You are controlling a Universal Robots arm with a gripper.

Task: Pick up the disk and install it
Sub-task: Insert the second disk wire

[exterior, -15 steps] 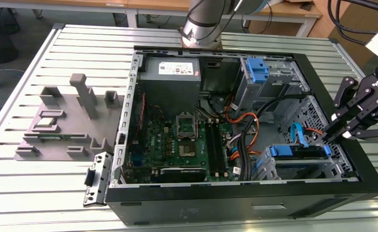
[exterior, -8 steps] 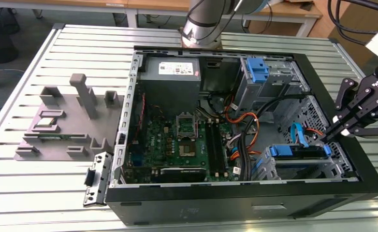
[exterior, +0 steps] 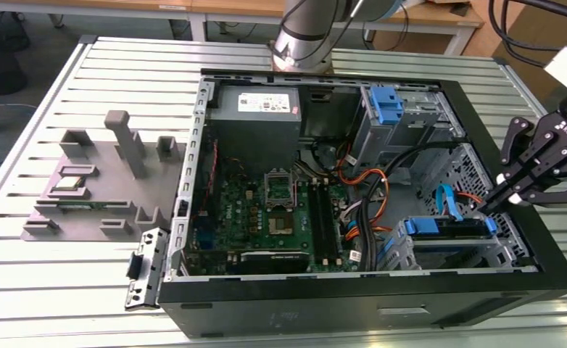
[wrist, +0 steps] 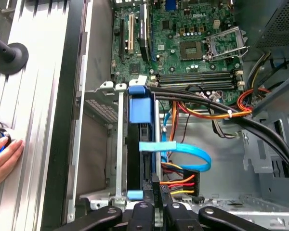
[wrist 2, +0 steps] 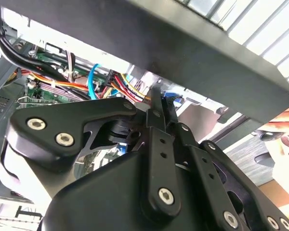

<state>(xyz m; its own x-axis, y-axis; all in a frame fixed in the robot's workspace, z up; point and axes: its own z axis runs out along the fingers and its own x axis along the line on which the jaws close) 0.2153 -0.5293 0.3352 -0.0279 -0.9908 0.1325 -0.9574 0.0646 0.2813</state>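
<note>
the black pincer (exterior: 504,190), fingers together, presses the blue-railed dark metal disk (wrist: 137,144) into its bay; best pushed straight along the rails.

Even, bright indoor light — soft shadows inside the computer case (exterior: 544,268), glare whitening the second wrist view's edges.

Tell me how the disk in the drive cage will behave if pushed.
The disk looks like a rigid metal slab, so it should push without flexing. Held edge-on between the drive cage walls, it probably slides rather than tips. The blue cable beside it looks floppy and might snag.
</note>
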